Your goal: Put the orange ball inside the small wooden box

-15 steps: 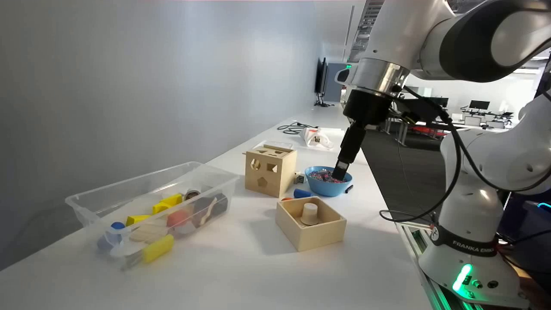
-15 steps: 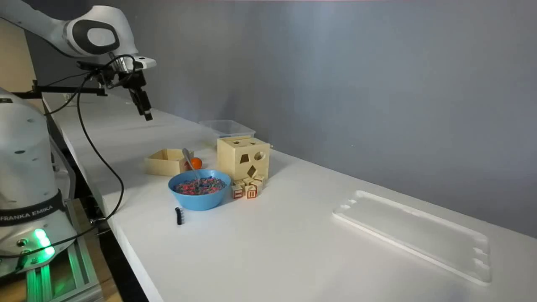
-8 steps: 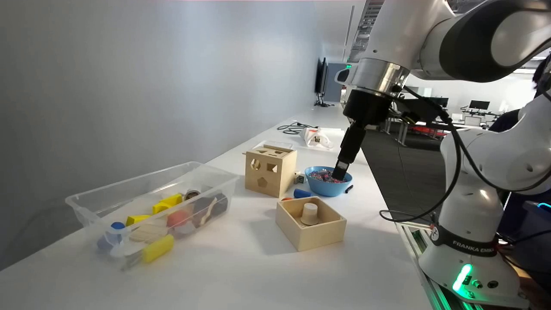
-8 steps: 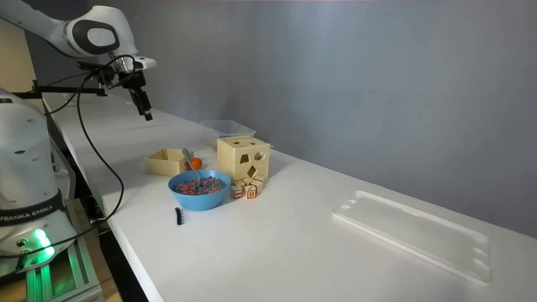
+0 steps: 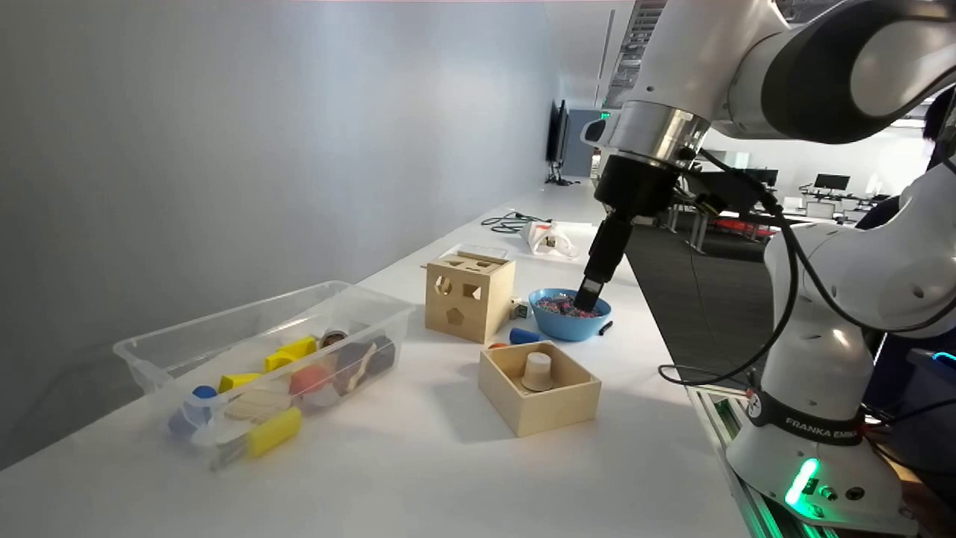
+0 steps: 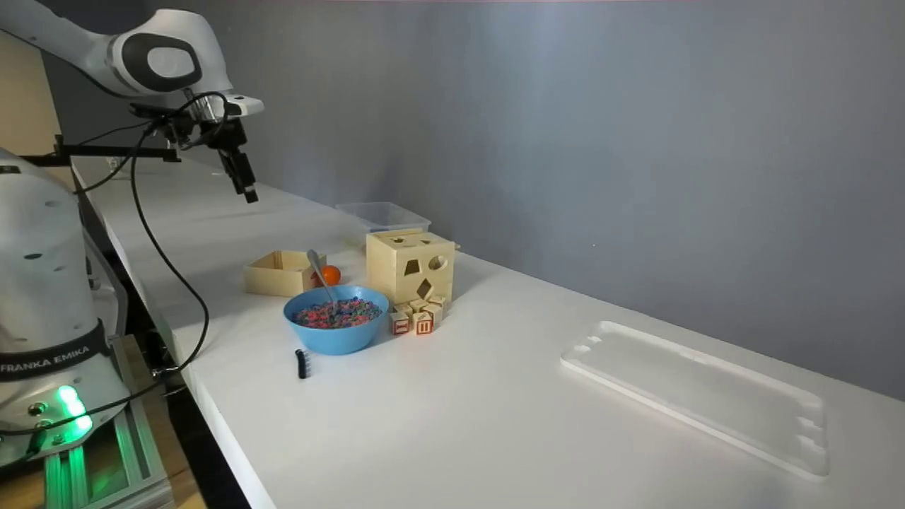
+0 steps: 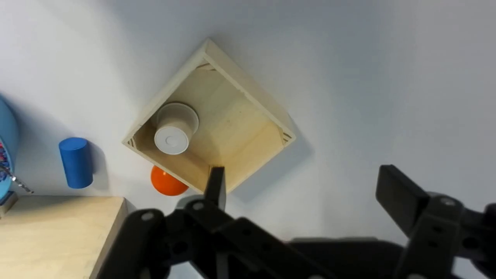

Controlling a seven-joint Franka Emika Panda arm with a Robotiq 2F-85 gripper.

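Observation:
The orange ball [image 7: 167, 182] lies on the table just outside the box, touching or nearly touching its wall. It also shows in both exterior views, mostly hidden behind the box [image 5: 497, 345] and beside the bowl [image 6: 331, 275]. The small wooden box [image 7: 252, 89] is low, square and lidless; it shows in both exterior views [image 5: 560, 409] [image 6: 272, 281]. A pale upturned cup [image 7: 171, 139] stands inside it. My gripper [image 7: 301, 178] is open and empty, well above the table. It also shows in both exterior views [image 5: 588, 296] [image 6: 250, 196]. In the wrist view its left fingertip overlaps the box's near corner.
A blue cylinder [image 7: 76, 162] lies near the ball. A blue bowl [image 6: 336, 341] with colored bits and a spoon stands close by. A taller wooden cube [image 6: 396, 272] stands beside letter blocks [image 6: 423, 324]. A clear bin [image 5: 254, 317] holds toys. A clear lid [image 6: 707, 396] lies flat.
My gripper has shifted only very slightly. The ball and the box have not moved. A dark figure has come into view behind the arm's base.

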